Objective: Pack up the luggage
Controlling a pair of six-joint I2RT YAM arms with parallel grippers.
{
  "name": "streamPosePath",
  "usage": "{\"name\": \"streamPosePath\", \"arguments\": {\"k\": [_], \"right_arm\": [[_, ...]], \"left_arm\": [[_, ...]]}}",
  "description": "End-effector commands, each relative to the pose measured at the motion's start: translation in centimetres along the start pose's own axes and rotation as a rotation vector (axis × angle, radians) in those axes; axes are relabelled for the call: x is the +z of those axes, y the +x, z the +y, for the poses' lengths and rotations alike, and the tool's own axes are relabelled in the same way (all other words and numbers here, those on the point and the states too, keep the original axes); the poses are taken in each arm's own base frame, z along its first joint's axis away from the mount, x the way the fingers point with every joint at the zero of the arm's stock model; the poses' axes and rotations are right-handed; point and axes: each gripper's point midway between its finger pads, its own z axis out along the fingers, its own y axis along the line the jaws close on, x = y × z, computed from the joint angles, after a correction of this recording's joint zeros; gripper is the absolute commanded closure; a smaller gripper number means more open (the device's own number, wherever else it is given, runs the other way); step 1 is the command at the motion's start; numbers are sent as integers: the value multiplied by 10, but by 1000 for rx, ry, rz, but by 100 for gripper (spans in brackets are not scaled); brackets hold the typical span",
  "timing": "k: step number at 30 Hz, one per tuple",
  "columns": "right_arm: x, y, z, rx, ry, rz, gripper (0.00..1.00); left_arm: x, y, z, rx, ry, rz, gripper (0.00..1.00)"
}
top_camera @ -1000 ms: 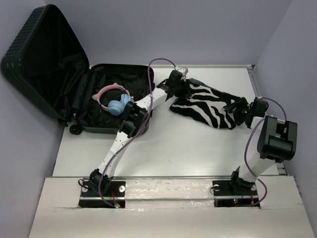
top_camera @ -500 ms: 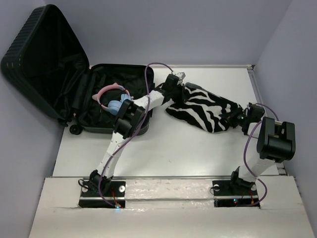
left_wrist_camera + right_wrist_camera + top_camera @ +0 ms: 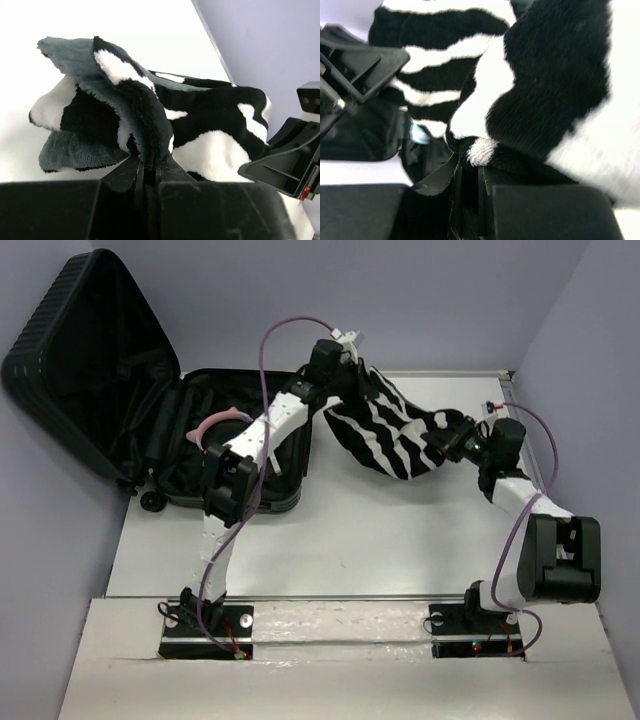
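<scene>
Both hands (image 3: 345,365) on zebra cloth (image 3: 385,425); pink headphones (image 3: 210,428) inside luggage (image 3: 90,360)

Top view: left gripper (image 3: 338,362) fingertips are buried in the zebra cloth (image 3: 385,425); the pinch itself is not visible. Right gripper (image 3: 443,437) likewise, its tips lost in the fabric's far end. Pink headphones (image 3: 212,427) in the luggage (image 3: 110,390) are mostly covered by the left arm; only part of the band shows. Luggage lining is too dark to read any detail. Left wrist view: finger bases are cut off by the bottom edge. Right wrist view: cloth is blurred at right, and a small blue patch (image 3: 418,134) is unidentifiable.
</scene>
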Motion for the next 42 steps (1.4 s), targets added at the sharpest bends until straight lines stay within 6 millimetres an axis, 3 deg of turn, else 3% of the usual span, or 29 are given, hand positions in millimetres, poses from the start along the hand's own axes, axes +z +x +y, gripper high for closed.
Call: {"name": "streamPosePath", "arguments": {"k": [1,3,4,5,6,7,8,10,11,12,13,14,15,16,18,19,20,22,24,25,30,33,37,39,40,41,42], "right_arm": [[19,-19,107,-126,-188,-16,93],[35,-20,129,-139,-212,-11,93],[45,-7,150,-144,-250,25,93],[58,-13,172,-166,-288,24,93],[67,-8,185,-174,-309,39,93],[75,-1,220,-198,-363,49,93],[96,12,217,-191,-357,86,93],[118,32,233,-200,-378,114,93],[127,53,261,-216,-426,147,93],[154,74,245,-198,-388,189,93],[168,91,244,-191,-376,225,93],[176,117,270,-205,-420,261,93],[189,137,268,-204,-413,291,91],[218,170,240,-206,-352,339,87],[238,215,230,-244,-313,417,76],[242,234,256,-288,-342,421,50],[254,265,213,-350,-230,497,36],[259,278,194,-427,-157,499,5],[259,266,188,-466,-111,442,1],[257,261,184,-486,-88,425,1],[239,221,223,-561,-94,308,7],[227,209,222,-598,-56,285,8],[207,183,209,-692,46,254,0],[199,180,202,-720,68,249,1],[189,179,196,-743,79,257,5],[183,178,194,-751,80,259,10],[177,178,193,-758,75,260,35]], "left_arm": [[-94,-110,-11,21,14,-204,94],[-130,-138,-6,24,-8,-267,94],[-146,-150,2,22,-30,-291,94],[-179,-168,25,10,-94,-338,94],[-196,-176,40,4,-137,-360,94],[-233,-187,70,-19,-221,-409,94],[-253,-191,85,-25,-257,-437,94],[-283,-193,121,-60,-331,-476,94],[-297,-188,145,-93,-401,-484,94],[-326,-189,182,-118,-491,-513,94],[-334,-178,204,-150,-553,-498,94],[-349,-175,229,-165,-659,-521,94],[-357,-170,246,-171,-728,-525,93],[-370,-158,278,-188,-844,-515,74],[-373,-147,301,-213,-883,-490,53],[-373,-143,310,-227,-897,-481,30],[-373,-137,320,-241,-912,-463,18],[-373,-138,322,-239,-910,-465,1],[-372,-142,316,-235,-894,-476,1],[-372,-145,311,-225,-893,-480,1],[-375,-152,279,-181,-885,-503,1],[-380,-147,257,-148,-894,-516,1],[-367,-135,207,-71,-867,-533,1],[-379,-126,181,-38,-885,-571,1],[-372,-121,159,-5,-863,-577,1],[-391,-112,144,7,-889,-627,1],[-398,-105,136,11,-891,-646,2]]}}
